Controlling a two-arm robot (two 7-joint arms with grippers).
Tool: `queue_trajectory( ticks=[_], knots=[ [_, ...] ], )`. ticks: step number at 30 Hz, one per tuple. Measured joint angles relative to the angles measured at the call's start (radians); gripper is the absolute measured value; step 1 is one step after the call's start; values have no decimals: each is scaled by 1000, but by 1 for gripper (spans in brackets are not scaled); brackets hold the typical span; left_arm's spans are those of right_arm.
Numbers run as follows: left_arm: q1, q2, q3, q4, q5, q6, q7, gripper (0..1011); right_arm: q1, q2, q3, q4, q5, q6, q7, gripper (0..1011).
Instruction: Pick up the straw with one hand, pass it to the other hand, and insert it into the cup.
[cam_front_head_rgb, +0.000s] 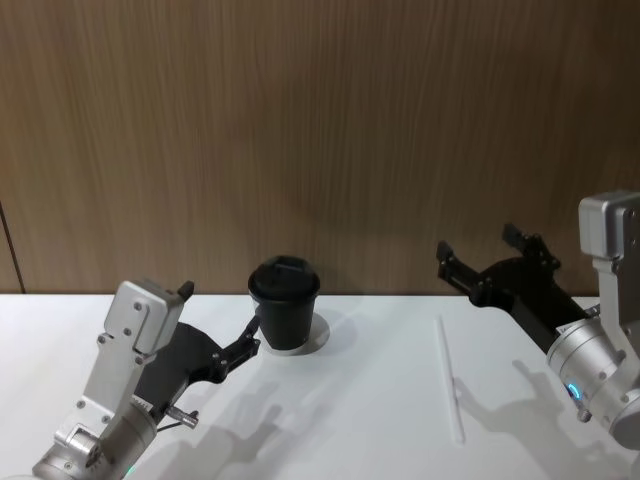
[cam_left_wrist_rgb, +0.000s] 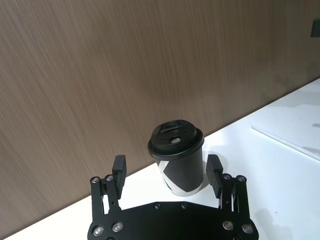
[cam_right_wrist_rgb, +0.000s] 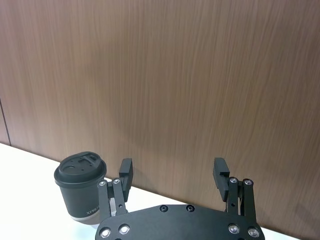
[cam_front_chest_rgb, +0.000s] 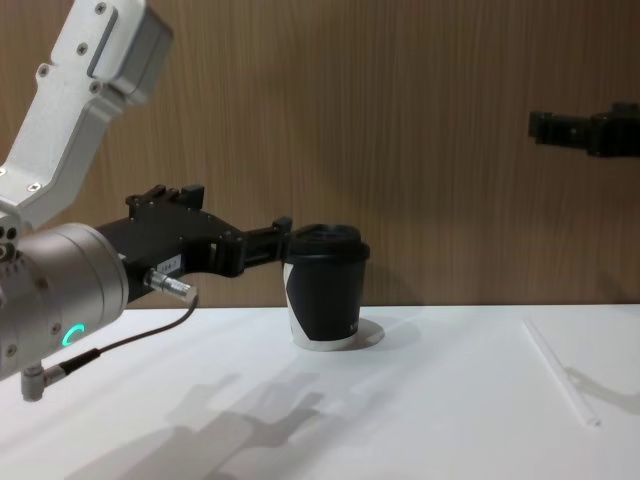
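Big wood-panel wall (cam_front_head_rgb: 320, 120) at the back, white table (cam_front_head_rgb: 360, 430) in front of it. My left gripper (cam_left_wrist_rgb: 166, 165) is out over the left part of the table, fingers spread wide with nothing in them, pointed at the cup (cam_front_head_rgb: 284, 305). In the head view one fingertip looks right up against the cup's left side, but honestly I can't tell if it's touching. My right gripper (cam_front_head_rgb: 478, 242) hangs above the right part of the table near the back edge, also wide open and empty. The cup is black with a white patch, lid on, standing upright near the middle of the back edge. The straw (cam_front_head_rgb: 449, 378) lies flat on the right side of the table, running from back toward the front edge. It's well apart from the cup and lower than my right gripper.
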Motion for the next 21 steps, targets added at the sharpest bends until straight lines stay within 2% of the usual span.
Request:
queue_trajectory(
  ticks=[21],
  knots=[
    [0,0,0,0,0,0,0,1002,0,0,0,-1,0,0,0,1001]
  ],
)
